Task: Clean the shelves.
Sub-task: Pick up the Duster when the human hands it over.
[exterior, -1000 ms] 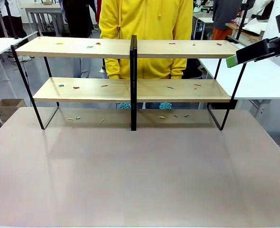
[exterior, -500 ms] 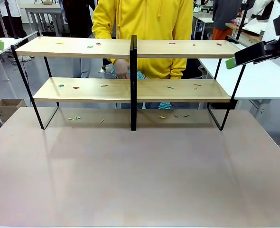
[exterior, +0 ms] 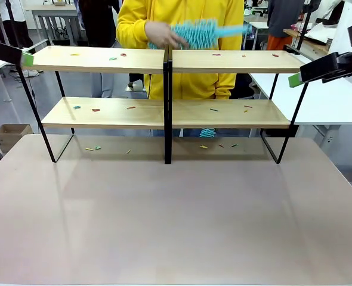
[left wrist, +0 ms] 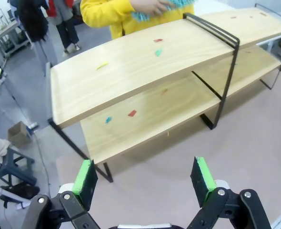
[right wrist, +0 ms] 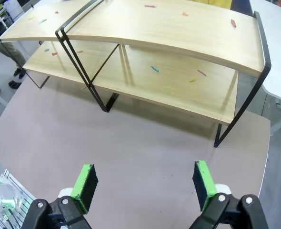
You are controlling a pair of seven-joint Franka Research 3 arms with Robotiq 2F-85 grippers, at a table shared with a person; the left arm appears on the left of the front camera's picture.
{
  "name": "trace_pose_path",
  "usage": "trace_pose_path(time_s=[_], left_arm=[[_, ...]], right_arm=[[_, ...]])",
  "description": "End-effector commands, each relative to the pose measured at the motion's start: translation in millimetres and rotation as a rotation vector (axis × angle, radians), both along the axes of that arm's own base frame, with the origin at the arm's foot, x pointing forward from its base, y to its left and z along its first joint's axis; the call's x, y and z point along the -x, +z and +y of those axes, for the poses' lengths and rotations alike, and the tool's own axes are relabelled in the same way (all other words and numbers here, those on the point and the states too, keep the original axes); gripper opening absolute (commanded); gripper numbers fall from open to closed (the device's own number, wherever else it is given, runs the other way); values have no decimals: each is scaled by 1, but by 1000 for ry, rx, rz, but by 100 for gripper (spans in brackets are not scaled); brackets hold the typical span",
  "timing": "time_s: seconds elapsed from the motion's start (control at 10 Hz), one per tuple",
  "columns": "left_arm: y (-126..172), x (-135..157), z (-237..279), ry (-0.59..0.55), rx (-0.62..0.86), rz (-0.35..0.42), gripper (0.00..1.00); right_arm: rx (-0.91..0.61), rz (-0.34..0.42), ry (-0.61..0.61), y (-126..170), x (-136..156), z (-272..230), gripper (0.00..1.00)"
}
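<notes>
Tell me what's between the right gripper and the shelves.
In the right wrist view, the stretch of tabletop between the right gripper and the shelves is bare.

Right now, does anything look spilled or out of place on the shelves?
Yes. Small coloured scraps lie scattered over both boards of the shelves, with more on the tabletop beneath. The shelves stand straight, undamaged. A person's hand holds a teal duster above the top board.
</notes>
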State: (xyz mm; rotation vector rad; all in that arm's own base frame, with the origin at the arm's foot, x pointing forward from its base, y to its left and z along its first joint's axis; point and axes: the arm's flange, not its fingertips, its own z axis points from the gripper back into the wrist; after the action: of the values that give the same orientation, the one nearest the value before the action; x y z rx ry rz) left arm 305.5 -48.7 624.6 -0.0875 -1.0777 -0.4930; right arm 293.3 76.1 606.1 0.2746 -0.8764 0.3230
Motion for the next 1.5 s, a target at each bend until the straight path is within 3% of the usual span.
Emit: trace_pose_path(time_s=[0.0,0.5,0.9,1.4], left_arm=[[-100,65,-26,28,2,-34,100],[-94,63,-47,33,17,-44,100],[-93,61,-53,26,23,-40,100],[-94,59,-51,25,31,-30,100]], right_arm=[[-7,-9,13,-5,-5,-2,100],[-19,-13,15,-1,-3,-4,100],[-133,60,-128,16,21,24,100],[-83,-7,-174,32,45,73,100]])
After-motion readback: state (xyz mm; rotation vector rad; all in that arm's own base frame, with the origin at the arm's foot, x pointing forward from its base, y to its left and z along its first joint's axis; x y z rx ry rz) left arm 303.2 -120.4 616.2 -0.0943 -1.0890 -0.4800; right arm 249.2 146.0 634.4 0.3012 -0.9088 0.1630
